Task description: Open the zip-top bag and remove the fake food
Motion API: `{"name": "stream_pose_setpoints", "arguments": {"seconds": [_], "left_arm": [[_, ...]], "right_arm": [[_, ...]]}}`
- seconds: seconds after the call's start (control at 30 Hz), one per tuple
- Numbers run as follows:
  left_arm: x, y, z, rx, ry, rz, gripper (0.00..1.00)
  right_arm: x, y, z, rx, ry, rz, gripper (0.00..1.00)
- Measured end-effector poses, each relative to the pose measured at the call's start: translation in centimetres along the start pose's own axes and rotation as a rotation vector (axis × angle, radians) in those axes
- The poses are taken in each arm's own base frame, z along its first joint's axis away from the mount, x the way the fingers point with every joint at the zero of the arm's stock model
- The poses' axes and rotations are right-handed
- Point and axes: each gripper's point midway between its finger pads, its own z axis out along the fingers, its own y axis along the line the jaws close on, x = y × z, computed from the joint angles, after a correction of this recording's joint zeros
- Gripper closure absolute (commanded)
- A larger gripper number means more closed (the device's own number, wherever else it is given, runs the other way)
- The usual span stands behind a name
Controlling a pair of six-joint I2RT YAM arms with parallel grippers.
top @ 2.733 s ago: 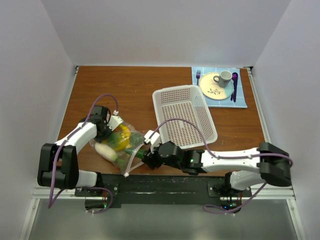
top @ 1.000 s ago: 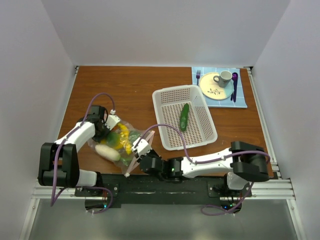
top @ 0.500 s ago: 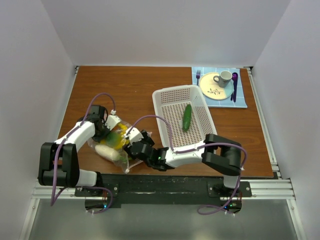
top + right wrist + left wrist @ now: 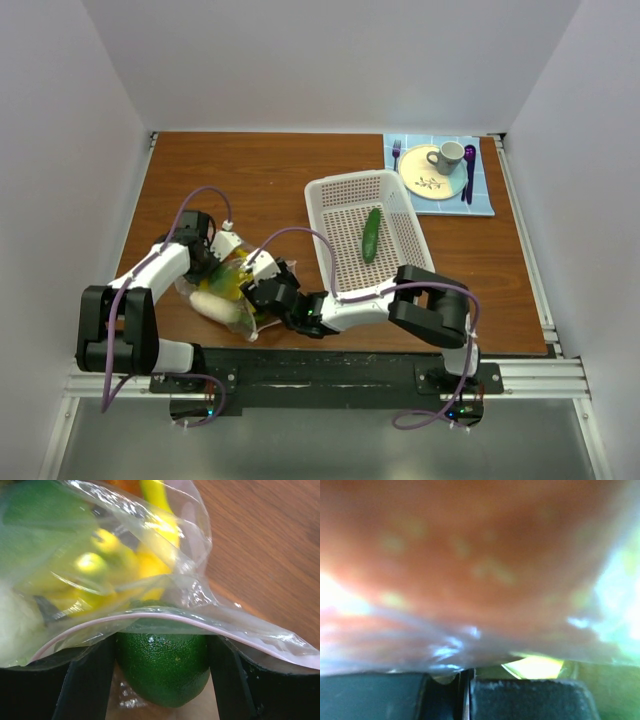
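The zip-top bag (image 4: 225,290) lies crumpled at the table's near left, with yellow bananas (image 4: 240,280) and a white piece (image 4: 213,305) inside. My left gripper (image 4: 222,248) is shut on the bag's far edge; in the left wrist view its closed fingers (image 4: 520,697) pinch the film (image 4: 445,645) under a blurred orange-red piece (image 4: 470,545). My right gripper (image 4: 262,275) is in the bag's mouth. In the right wrist view its fingers (image 4: 85,680) flank and touch a green avocado (image 4: 162,665) under the pinkish zip strip (image 4: 165,612). The dark green cucumber (image 4: 370,234) lies in the basket.
The white perforated basket (image 4: 350,178) stands at mid-table, right of the bag. A cream plate (image 4: 420,180) with a grey mug (image 4: 446,156), a fork and a purple spoon sits on a blue mat at the far right corner. White walls enclose the table.
The cucumber went from the bag into the basket. My right gripper then came back left along the near edge into the bag's mouth. The left gripper has stayed on the bag.
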Motion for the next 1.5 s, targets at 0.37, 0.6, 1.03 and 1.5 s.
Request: {"name": "stream_pose_setpoints", "arguments": {"seconds": [0.37,0.6,1.03,1.5], "left_arm": [[0.1,0.1,0.1,0.001,-0.010,-0.006,1.00],[0.1,0.1,0.1,-0.001,-0.011,-0.007,1.00],[0.1,0.0,0.2,0.002,-0.012,-0.015,1.00],[0.1,0.0,0.1,0.010,-0.008,-0.015,1.00]], "right_arm": [[1.4,-2.8,-5.3,-0.060,0.065,0.023,0.83],[-7.6,-6.5,-12.8,-0.101,-0.129,0.161,0.83],[-4.7,-20.6,-14.4,0.353,-0.063,0.259,0.02],[-5.5,-12.1,-16.7,0.134,-0.070,0.013,0.88]]}}
